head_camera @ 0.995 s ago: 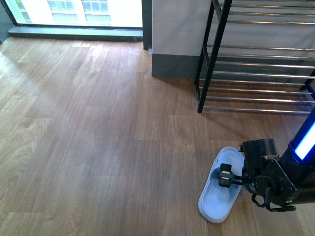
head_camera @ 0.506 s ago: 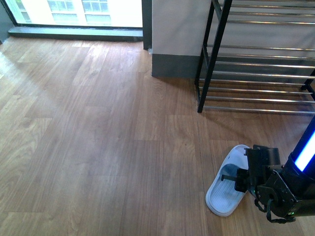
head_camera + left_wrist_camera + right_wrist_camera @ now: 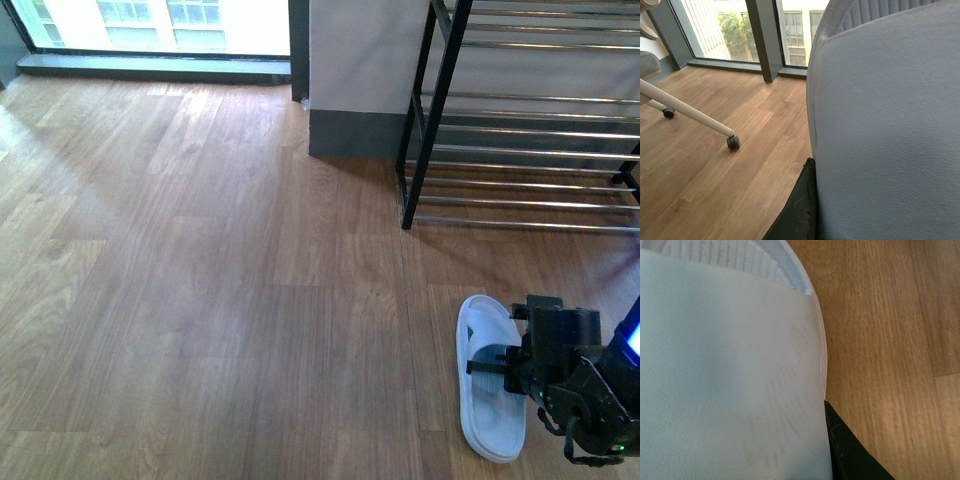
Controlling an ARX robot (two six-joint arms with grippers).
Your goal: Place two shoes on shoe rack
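Pale blue-white moulded rubber slide sandal point(image 3: 489, 405): down by the brown wood-plank floor point(image 3: 200, 300), near but short of the black metal shoe rack with silver bars point(image 3: 520, 150). The right gripper point(image 3: 497, 362) is clamped on its strap. Step, as judged: grasping the sandal. The next move calls for a lift and a forward reach onto a tier. A second, similar sandal point(image 3: 885, 125) lies against the left gripper's dark finger point(image 3: 799, 210); whether that gripper grips it cannot be told.

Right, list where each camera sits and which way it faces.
Front: on the body, looking down the floor toward the shoe rack; right gripper holds a white slipper.
Left wrist: on the left arm, facing the windows; a second slipper and one finger show.
Right wrist: on the right arm, facing the floor; one finger shows; shares the white slipper with front.
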